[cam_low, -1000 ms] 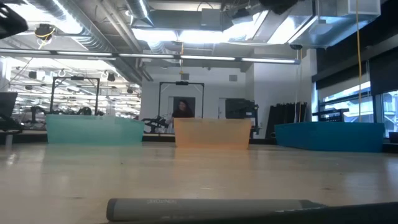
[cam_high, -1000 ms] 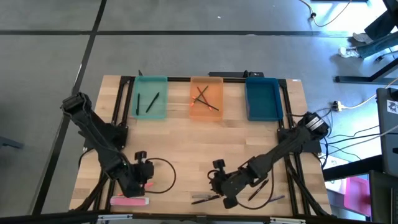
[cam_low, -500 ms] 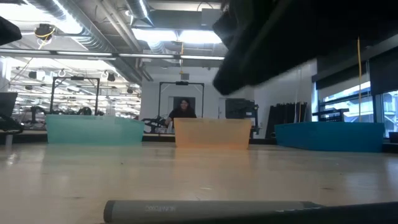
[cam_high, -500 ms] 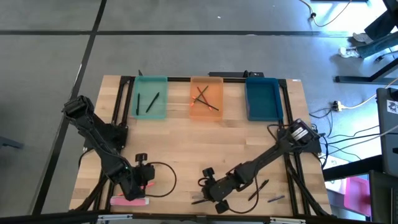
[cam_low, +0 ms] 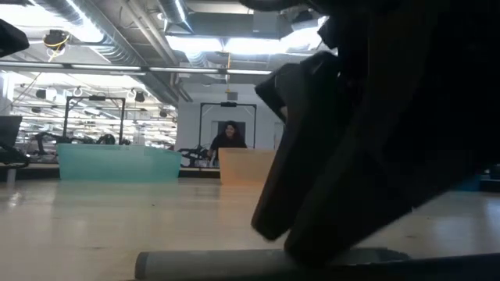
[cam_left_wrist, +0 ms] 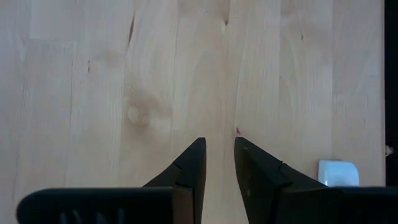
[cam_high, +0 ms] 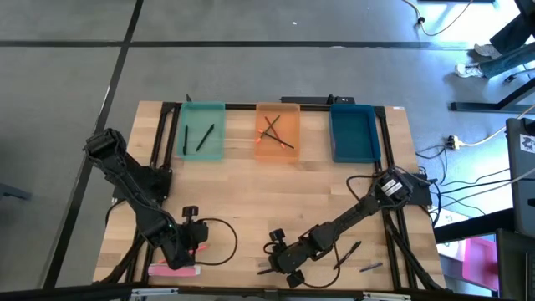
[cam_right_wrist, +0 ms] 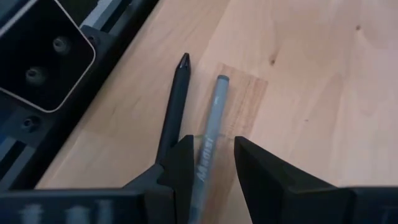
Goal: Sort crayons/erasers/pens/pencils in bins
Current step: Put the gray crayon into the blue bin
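Now, from above, you see your right hand point(cam_high: 280, 266) low at the near edge of the tabletop point(cam_high: 251, 196), over a grey pen point(cam_high: 269, 268), with two more dark pens point(cam_high: 348, 254) lying just to its right. Your left hand point(cam_high: 185, 255) sits near the front left corner, right beside the pink eraser point(cam_high: 174, 269). Along the far edge stand the three bins: the teal bin point(cam_high: 203, 130) holds two black pens, the orange bin point(cam_high: 277, 131) holds crossed pencils point(cam_high: 274, 132) (reddish and dark ones), and the blue bin point(cam_high: 352, 132) stands to the right.

Level with the tabletop, the right hand fills much of your picture as a dark bulk, coming down on the grey pen point(cam_low: 234, 259) that lies across the foreground. Behind it you can make out the teal bin point(cam_low: 117, 164) and part of the orange bin point(cam_low: 242, 165), and a person point(cam_low: 228, 136) far back in the room.

Through your left wrist camera, the left hand's fingers point(cam_left_wrist: 193, 168) stand slightly apart over bare wood, grasping nothing; a white end of the eraser point(cam_left_wrist: 339, 173) peeks beside them.

Through your right wrist camera, the fingers point(cam_right_wrist: 180, 162) stand apart on either side of the grey pen point(cam_right_wrist: 210, 134), not yet clenched on it. A black pen point(cam_right_wrist: 174, 112) lies alongside, just beside it.
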Robot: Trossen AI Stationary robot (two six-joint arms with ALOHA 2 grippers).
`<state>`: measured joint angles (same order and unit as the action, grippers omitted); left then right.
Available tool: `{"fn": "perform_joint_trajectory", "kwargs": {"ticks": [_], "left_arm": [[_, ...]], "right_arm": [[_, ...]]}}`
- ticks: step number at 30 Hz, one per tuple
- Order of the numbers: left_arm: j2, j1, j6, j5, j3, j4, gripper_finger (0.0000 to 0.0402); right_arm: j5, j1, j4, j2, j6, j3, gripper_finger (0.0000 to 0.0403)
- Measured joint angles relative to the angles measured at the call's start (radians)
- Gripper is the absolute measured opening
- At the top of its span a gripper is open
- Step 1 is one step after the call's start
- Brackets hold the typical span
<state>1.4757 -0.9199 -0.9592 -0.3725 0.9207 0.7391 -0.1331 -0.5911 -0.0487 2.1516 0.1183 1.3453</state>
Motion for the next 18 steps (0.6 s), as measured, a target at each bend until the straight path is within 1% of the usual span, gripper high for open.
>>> {"fn": "perform_joint_trajectory", "kwargs": {"ticks": [7,12,18], "left_arm": [[0.0,0.0,-0.008,0.0,0.0,0.0,0.0076],[0.0,0.0,-0.009,-0.003,0.0,0.0,0.0076],[0.0,0.0,-0.01,-0.003,0.0,0.0,0.0076]], "right_arm": [[0.011,0.0,-0.006,0.009,0.001,0.0,0.0121],[-0.045,-0.002,-0.047,0.007,0.008,0.002,0.0121],[-0.05,0.021,-0.068,0.005,0.012,0.003,0.0121]]}}
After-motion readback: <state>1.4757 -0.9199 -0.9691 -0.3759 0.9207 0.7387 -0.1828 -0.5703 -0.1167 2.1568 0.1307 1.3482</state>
